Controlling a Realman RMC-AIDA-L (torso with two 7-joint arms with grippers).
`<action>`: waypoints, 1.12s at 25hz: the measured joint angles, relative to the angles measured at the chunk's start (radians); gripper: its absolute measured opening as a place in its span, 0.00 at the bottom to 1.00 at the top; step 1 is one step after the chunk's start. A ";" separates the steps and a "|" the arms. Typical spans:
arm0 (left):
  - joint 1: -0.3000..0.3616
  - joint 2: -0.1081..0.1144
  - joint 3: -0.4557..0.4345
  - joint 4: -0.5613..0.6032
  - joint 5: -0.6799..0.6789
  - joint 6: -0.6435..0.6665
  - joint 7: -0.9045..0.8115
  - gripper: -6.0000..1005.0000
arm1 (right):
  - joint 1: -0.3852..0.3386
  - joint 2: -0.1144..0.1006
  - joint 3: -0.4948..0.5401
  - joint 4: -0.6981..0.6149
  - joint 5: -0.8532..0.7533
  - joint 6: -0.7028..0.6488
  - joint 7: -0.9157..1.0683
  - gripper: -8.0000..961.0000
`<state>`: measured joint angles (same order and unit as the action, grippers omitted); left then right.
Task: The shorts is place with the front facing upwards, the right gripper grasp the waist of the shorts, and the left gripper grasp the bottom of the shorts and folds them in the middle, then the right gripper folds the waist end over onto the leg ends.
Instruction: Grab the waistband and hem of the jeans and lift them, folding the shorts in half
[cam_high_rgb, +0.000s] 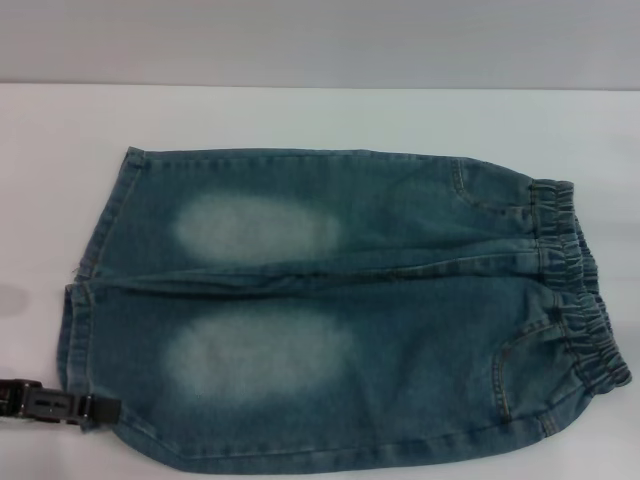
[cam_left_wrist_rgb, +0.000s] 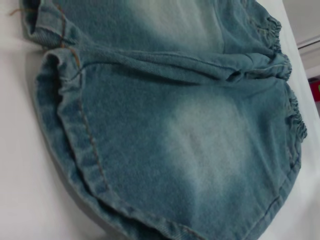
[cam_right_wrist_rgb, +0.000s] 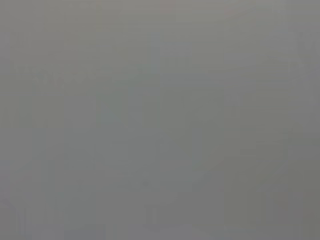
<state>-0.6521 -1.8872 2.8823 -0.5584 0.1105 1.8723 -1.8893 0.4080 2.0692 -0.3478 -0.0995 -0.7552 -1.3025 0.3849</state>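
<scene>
While the shorts (cam_high_rgb: 340, 310) lie flat on the table (cam_high_rgb: 300, 110), waistband right and leg ends (cam_high_rgb: 85, 300) left, the left gripper (cam_high_rgb: 60, 405) touches the near-left hem; its opening cannot be told. It should pinch both hem layers. Left wrist view: hem (cam_left_wrist_rgb: 75, 145) close. Right wrist view: blank; right gripper unseen.

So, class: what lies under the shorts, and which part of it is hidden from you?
The shorts lie flat on a white table, bare around them. The table beneath the denim is covered, so anything there cannot be seen. The left gripper sits at the near leg hem.
</scene>
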 joint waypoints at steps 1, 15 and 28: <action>-0.001 0.000 0.000 0.000 0.000 -0.003 0.001 0.81 | 0.002 0.000 0.000 0.000 -0.001 0.003 0.000 0.83; -0.004 0.001 0.001 0.020 0.000 0.006 0.013 0.81 | 0.008 0.002 0.000 0.001 0.002 0.015 0.000 0.83; -0.008 0.000 0.002 0.015 0.008 -0.039 0.007 0.47 | 0.005 0.002 0.009 0.001 0.005 0.019 0.000 0.83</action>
<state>-0.6604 -1.8877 2.8839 -0.5432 0.1188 1.8329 -1.8825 0.4135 2.0709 -0.3391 -0.0981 -0.7501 -1.2838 0.3850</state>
